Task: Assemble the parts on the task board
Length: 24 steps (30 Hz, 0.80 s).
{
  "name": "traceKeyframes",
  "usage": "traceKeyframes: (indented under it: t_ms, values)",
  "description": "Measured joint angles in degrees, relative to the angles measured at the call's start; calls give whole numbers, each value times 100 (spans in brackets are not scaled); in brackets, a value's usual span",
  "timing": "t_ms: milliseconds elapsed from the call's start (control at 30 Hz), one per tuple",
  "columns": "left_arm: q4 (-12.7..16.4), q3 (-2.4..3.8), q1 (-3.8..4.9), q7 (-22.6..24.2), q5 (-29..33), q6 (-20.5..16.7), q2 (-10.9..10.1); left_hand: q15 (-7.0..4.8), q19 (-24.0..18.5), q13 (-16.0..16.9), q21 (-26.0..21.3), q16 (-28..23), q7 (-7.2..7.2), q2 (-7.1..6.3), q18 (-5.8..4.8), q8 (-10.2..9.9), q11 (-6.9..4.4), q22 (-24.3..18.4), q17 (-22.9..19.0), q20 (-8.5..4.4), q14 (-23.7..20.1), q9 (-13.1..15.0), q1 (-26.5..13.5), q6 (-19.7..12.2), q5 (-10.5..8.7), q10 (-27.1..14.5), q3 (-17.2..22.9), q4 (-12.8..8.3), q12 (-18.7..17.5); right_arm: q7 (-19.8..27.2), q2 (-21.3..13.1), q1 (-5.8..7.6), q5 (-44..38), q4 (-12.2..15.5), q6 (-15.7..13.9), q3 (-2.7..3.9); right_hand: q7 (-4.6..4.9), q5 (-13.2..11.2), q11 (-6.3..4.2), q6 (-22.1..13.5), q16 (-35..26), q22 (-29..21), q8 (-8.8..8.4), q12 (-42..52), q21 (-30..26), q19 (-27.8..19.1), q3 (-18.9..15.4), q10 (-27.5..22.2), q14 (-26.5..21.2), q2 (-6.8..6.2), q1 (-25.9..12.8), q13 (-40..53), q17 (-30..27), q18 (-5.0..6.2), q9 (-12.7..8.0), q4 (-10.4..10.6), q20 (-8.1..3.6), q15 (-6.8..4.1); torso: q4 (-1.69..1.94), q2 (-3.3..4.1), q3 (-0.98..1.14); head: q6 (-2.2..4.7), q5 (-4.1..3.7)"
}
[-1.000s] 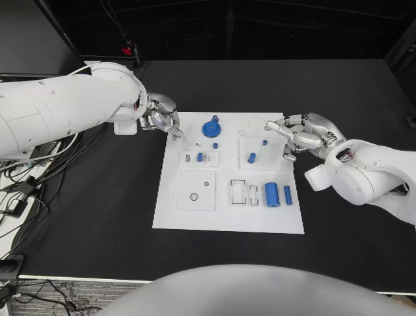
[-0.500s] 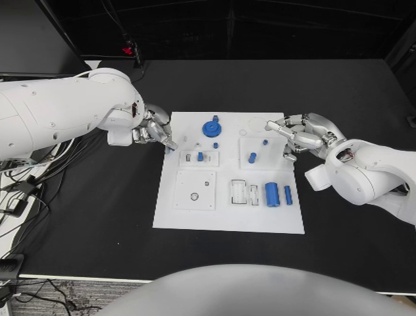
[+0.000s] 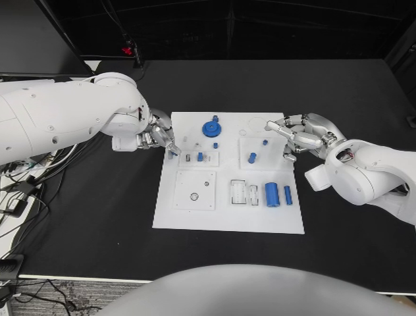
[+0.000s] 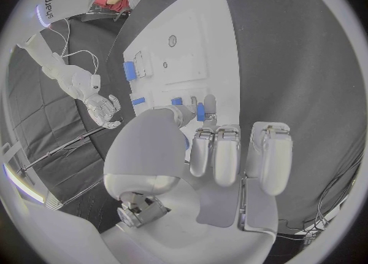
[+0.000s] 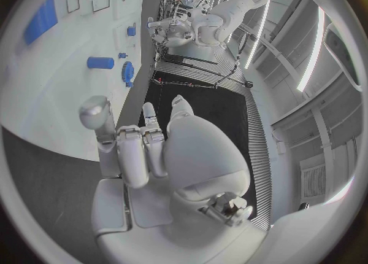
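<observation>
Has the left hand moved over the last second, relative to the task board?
Yes. The left hand has come down along the task board's left edge, toward the robot, from beside the far corner to level with the small upper-left plate.

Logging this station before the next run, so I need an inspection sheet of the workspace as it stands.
Surface: black table, bare around the board.
Job's things: white task board mid-table; blue gear near its far edge, two blue cylinders lying in its near right part, smaller blue pieces between.
Clutter: nothing seen.
Hands: left hand at the board's left edge, right hand at its right edge; whether either holds a piece cannot be told.
Cables: bundle off the table's left side.
Surroundings: dark monitor far left.
</observation>
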Motion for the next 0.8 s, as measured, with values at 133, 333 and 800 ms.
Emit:
traceKeyframes:
  t_ms: [133,333,800]
  values:
    - [59,0,-1,-37,22,-110,2,0,18,0,0,0,-1,0,0,-44,0,0,0,-18,0,5,0,-1,60,0,0,0,0,0,0,0,0,0,0,0,20,0,0,-20,0,0,0,1,0,0,0,0,0,0,0,0,0,0,-2,0,0,0,0,0,0,0,-3]
    - [83,-1,-10,-44,38,-270,35,0,18,0,0,0,19,-6,-1,-78,0,0,0,-18,0,5,6,19,91,0,-16,-16,0,0,0,0,0,-1,0,0,20,0,0,-20,0,0,0,7,0,0,0,0,0,0,-1,0,0,0,-6,0,0,0,0,1,1,0,-14]
    - [36,-1,-53,-287,122,-550,200,0,17,0,0,0,60,15,0,-200,1,0,0,-59,0,7,-82,60,125,1,-14,-18,0,1,-3,0,0,7,-1,0,20,0,0,-20,0,0,0,11,0,0,0,0,0,-1,-1,0,0,0,-5,0,0,0,2,4,1,0,-4]
